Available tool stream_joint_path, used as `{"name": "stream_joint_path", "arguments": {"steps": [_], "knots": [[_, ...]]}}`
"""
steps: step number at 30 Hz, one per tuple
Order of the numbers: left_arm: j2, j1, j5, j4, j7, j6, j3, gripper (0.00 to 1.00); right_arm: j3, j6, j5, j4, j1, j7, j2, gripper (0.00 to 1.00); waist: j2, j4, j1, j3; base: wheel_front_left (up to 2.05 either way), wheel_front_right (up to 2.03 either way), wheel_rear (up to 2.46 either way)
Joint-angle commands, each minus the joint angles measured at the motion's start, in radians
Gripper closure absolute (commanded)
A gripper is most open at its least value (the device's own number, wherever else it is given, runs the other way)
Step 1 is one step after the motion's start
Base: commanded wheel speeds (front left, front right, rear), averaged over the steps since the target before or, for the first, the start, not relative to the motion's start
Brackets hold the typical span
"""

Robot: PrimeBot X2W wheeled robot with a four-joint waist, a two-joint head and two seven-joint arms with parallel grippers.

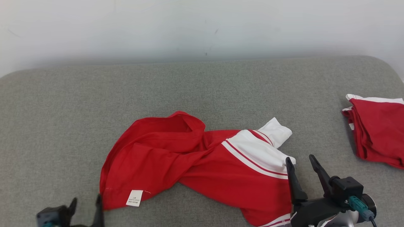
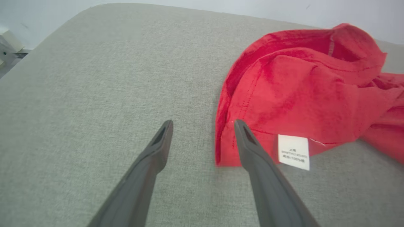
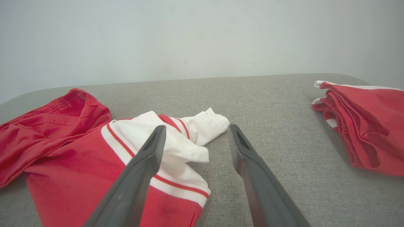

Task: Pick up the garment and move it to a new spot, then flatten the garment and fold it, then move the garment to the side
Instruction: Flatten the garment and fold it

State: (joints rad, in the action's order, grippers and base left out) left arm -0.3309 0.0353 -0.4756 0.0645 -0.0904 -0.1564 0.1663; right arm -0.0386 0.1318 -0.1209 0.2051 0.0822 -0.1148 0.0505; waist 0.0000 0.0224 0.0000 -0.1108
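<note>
A red garment [image 1: 192,160] with white striped trim lies crumpled and twisted on the grey cushioned surface [image 1: 202,85]; a white care label [image 1: 134,198] shows at its near left corner. My left gripper [image 1: 86,205] is open at the lower left, just beside that corner, holding nothing; in the left wrist view its fingers straddle the hem edge of the garment [image 2: 284,94], left gripper [image 2: 203,126]. My right gripper [image 1: 300,160] is open at the lower right, over the white trim, empty. The right wrist view has the garment [image 3: 79,151] under the right gripper [image 3: 195,130].
A second red and white garment [image 1: 377,132] lies folded at the far right edge of the surface, also seen as the folded garment [image 3: 366,116]. A pale wall [image 1: 202,28] rises behind the surface. Bare grey fabric stretches to the left and back.
</note>
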Motion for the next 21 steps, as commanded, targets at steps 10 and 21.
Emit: {"name": "stream_joint_path", "arguments": {"steps": [10,21], "knots": [[-0.018,-0.139,0.037,0.136,-0.092,0.042,0.081,0.0,-0.012,-0.002,-0.01,-0.005,0.014,-0.005,0.0,0.0,0.0,0.042,0.0,-0.022,0.0,0.0,0.0],[-0.024,-0.18,0.027,0.205,-0.11,0.044,0.09,0.53,-0.004,-0.002,-0.012,0.002,0.021,-0.016,0.0,0.0,0.0,0.058,0.0,-0.047,0.0,0.0,0.0]]}}
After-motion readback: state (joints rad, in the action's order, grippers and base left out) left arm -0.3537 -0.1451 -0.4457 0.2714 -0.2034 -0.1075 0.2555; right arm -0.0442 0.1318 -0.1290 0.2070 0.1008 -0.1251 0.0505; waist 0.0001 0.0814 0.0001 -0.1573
